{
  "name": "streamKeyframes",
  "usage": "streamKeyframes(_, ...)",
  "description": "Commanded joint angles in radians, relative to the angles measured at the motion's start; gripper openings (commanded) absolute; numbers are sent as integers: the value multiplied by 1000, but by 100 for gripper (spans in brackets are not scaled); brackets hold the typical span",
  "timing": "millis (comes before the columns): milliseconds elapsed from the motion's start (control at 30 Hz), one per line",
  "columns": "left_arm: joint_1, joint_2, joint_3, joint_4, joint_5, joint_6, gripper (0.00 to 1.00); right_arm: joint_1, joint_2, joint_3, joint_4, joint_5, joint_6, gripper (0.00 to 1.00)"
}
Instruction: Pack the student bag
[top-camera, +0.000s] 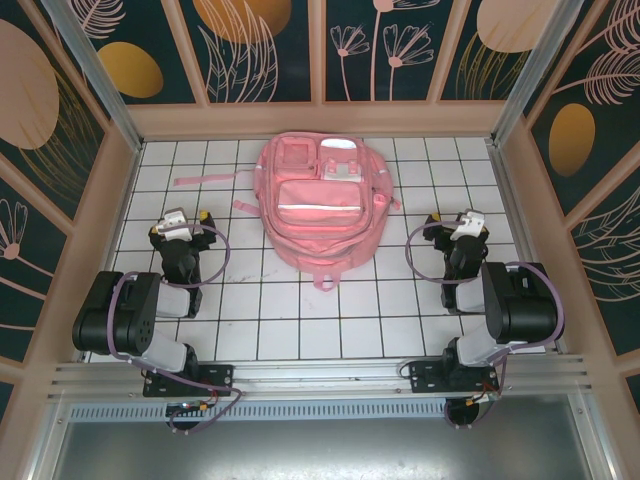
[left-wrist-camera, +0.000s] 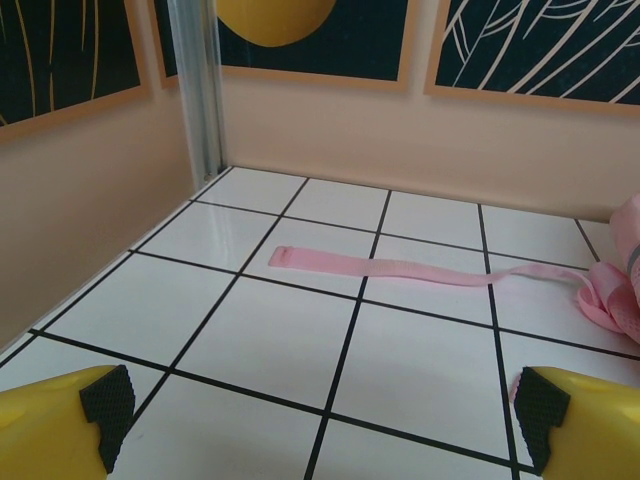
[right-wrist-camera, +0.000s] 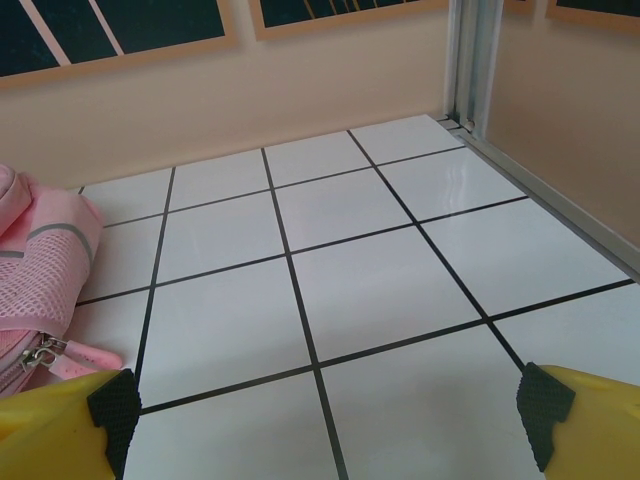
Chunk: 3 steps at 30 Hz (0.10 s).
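The student bag (top-camera: 320, 205) lies flat on the white, black-gridded desk (top-camera: 300, 320), front pockets up, in the far middle between the two arms. A pale reflective strip crosses its front pocket. The top view alone gives the whole bag. It also shows small pale shapes on the upper pockets, too small to name.

The left hand (top-camera: 180, 222) sits to the bag's left and the right hand (top-camera: 462, 225) to its right, both low over the desk and well apart from the bag.

The left wrist camera shows what the top view only hints at: a long pink strap (left-wrist-camera: 400, 268) lying flat across the tiles, its free end toward the corner post and its other end running to a bunched bit of pink fabric at the right edge. The yellow fingers with black ribbed pads (left-wrist-camera: 108, 408) stand wide apart at the bottom corners, with bare tile between them.

The right wrist camera catches the bag's other side — a pink mesh pocket (right-wrist-camera: 40, 270) with a grey band, and a metal zip pull (right-wrist-camera: 42, 352) just above the left finger. Here too the fingers stand wide apart, nothing between them but tile.
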Motion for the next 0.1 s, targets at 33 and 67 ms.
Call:
streamKeyframes(33, 7, 3, -3, 35, 19, 17, 99, -1, 3, 5, 46, -21, -13, 99)
streamKeyframes(67, 7, 1, -3, 35, 21, 17, 99, -1, 4, 4, 46, -21, -13, 99)
